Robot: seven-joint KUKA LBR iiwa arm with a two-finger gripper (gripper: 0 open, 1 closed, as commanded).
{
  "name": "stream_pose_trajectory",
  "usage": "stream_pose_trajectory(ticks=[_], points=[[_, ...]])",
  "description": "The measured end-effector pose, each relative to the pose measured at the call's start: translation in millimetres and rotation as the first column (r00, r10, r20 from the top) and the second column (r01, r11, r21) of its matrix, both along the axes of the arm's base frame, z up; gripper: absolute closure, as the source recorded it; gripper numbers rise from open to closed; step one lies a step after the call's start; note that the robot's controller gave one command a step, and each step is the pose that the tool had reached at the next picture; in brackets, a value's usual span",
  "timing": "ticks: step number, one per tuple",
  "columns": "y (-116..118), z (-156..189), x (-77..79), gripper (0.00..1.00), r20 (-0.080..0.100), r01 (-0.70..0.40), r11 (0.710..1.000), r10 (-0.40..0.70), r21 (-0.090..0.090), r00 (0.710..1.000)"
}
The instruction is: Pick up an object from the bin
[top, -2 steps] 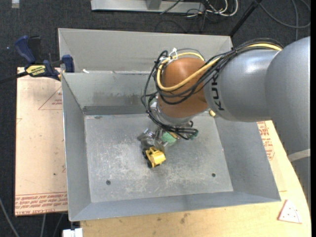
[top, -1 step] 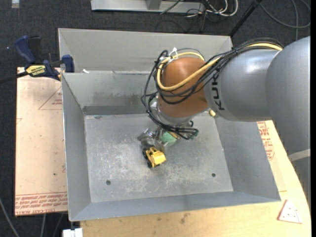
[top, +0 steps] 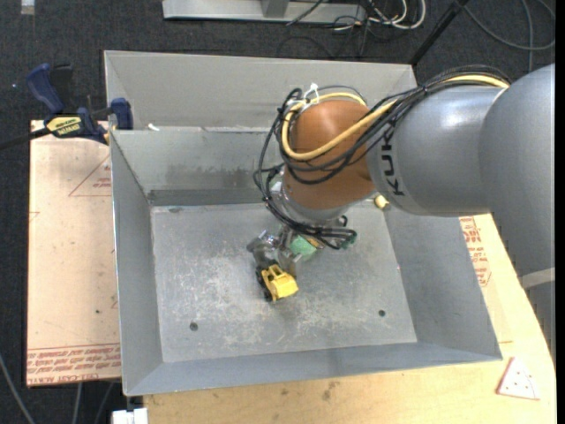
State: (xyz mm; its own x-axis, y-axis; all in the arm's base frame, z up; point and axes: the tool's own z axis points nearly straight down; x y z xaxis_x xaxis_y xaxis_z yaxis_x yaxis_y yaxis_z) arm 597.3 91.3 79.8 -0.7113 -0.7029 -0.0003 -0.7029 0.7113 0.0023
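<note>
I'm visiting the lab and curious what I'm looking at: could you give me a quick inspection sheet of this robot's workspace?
Surface: grey metal bin, floor scuffed with pale marks.
Job's things: small yellow toy-like thing near the floor's middle; a green piece just beyond it under the wrist, and I cannot tell if it is loose or part of the robot.
Clutter: a blue clamp-like tool at the bin's left rim, and a small yellow object just right of the wrist.
Gripper: gripper low in the bin, at the yellow thing's far edge; whether it holds anything cannot be told.
Cables: black and yellow cables loop round the wrist's orange cover.
Surroundings: dark floor; more cables lie beyond the bin.
</note>
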Motion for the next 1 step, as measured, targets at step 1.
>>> stream_pose_trajectory(ticks=[1], points=[[0.1,19.9,-1.8,1.00,-0.006,0.000,1.000,0.000,-0.001,1.000]])
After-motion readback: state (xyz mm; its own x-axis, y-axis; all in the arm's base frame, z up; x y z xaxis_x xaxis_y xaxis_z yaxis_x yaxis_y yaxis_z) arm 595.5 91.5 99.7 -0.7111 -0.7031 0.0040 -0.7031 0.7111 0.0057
